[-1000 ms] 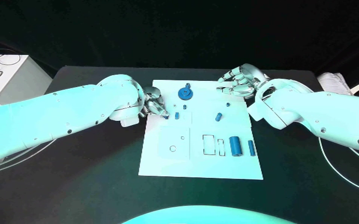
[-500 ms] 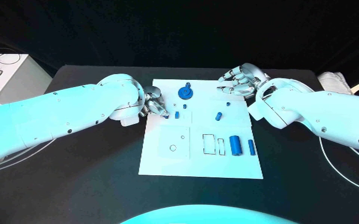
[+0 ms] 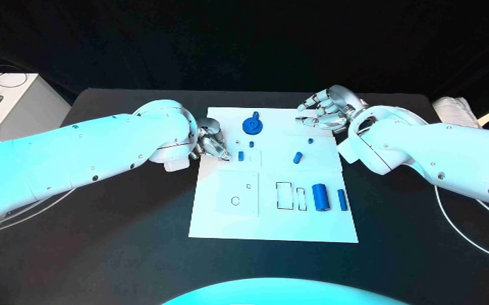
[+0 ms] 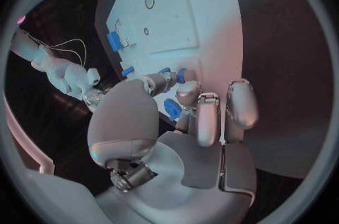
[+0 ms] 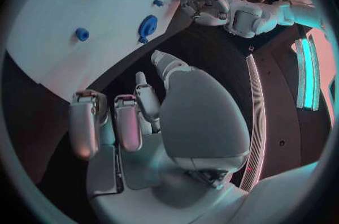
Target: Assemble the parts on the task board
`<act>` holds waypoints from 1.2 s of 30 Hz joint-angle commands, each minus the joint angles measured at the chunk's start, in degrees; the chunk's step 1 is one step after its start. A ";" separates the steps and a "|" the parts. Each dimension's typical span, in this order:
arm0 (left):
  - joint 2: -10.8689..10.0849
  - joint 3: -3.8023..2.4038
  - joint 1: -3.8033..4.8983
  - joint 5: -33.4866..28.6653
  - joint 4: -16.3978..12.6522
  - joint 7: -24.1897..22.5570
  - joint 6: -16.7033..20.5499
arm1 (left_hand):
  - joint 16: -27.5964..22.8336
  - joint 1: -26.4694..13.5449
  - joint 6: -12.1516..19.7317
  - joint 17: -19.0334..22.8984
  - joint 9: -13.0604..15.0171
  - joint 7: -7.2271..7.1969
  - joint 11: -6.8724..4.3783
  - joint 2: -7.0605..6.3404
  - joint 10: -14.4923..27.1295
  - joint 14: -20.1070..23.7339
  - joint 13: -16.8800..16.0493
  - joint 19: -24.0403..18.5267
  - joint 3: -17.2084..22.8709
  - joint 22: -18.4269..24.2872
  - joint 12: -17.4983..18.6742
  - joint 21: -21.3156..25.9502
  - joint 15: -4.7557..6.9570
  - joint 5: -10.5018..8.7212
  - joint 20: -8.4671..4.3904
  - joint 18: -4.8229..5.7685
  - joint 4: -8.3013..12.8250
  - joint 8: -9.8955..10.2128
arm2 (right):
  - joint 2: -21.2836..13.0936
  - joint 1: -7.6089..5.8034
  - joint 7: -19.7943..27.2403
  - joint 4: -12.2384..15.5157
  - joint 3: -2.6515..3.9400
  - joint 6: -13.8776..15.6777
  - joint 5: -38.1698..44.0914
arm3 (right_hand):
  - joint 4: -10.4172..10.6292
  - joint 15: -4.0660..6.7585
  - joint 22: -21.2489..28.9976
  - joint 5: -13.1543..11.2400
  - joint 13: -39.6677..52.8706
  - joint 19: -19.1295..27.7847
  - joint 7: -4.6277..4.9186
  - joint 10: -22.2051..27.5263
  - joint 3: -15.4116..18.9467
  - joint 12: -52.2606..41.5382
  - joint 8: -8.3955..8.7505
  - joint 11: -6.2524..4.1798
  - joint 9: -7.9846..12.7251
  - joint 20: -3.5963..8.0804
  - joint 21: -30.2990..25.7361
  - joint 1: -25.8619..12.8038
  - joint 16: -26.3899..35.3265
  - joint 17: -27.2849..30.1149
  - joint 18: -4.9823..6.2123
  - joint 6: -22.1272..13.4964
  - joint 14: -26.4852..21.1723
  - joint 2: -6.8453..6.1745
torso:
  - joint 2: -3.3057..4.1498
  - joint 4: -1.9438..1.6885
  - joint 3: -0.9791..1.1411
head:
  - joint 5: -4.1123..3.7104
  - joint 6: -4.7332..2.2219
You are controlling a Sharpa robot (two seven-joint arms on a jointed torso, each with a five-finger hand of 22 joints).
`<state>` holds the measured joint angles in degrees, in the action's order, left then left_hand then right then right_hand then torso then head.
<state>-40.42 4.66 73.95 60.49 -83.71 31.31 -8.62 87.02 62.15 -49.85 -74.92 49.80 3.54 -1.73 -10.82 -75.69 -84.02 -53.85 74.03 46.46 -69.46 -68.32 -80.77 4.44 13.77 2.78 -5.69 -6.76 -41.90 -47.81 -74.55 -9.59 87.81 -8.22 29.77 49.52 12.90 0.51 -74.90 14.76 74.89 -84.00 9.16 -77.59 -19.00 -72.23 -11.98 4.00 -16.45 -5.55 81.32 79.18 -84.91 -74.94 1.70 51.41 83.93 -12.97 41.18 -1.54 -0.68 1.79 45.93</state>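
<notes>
1. Task board (image 3: 273,229): flat white rectangular plate on the black table (image 3: 122,248), bearing small blue parts, including a smooth cylinder (image 3: 321,198).
2. Left hand (image 3: 211,142): metallic fingers pinching a small blue peg (image 4: 180,75) at the board's edge.
3. Right hand (image 3: 324,114): fingers curled, holding nothing, above the board's far corner.

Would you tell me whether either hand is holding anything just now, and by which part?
The right hand holds nothing. The left hand has its fingertips at a small blue part; whether they grip it cannot be told.

Blue parts (image 3: 321,198) on white task board (image 3: 273,229)
</notes>
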 commanded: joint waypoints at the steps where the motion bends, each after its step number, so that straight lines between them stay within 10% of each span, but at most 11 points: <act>1: 0.27 0.09 -0.11 -0.22 -0.42 -0.04 -2.79 | 0.27 -0.64 -1.81 -9.40 -0.08 -1.41 -0.14 0.04 -0.41 -4.52 -0.08 0.29 4.25 0.05 -0.19 -0.29 0.36 0.35 -0.08 1.00 4.65 0.01 | -0.03 0.03 0.60 0.16 0.00 -0.68 0.58 | 0.05 -0.24 -9.27 0.33 0.04 -1.52 -0.11 0.26 -0.16 0.12 -0.20 0.05 0.02 -0.15 -0.25 -0.34 0.24 -6.10 0.55 -0.40 3.71 0.03 | 0.00 -0.01 -0.01 | 0.02 -0.04; 36: 2.11 0.10 -0.07 -0.83 2.54 0.57 -1.35 | 0.24 -5.90 -2.75 -9.31 -0.28 -1.86 -0.45 0.25 -0.13 -4.48 0.22 0.36 -1.28 0.01 0.13 -0.07 0.67 -0.72 -0.14 1.02 0.12 0.62 | -0.12 0.01 0.55 0.31 0.00 -0.67 0.58 | 0.11 -0.24 -9.21 0.35 -0.01 -1.48 -0.11 0.28 -0.17 0.15 -0.23 0.05 0.01 -0.15 -0.34 -0.41 0.26 -6.07 0.57 -0.42 3.71 0.02 | 0.03 0.04 -0.04 | -0.25 -0.23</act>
<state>-38.67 4.67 73.98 60.09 -81.26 31.69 -9.28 87.01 56.58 -52.69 -74.91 49.63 1.72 -1.94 -10.52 -75.91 -84.15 -53.58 74.02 45.50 -69.43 -68.34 -80.76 4.70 13.29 2.77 -5.70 -6.58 -41.49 -47.93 -74.56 -9.58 88.04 -8.22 29.78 49.54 12.90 0.51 -74.93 14.76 74.89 -84.01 9.17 -77.59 -19.00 -72.23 -11.97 4.00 -16.44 -5.55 81.32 79.18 -84.91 -74.91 1.69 51.41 83.93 -12.97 41.19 -1.54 -0.71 1.64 45.67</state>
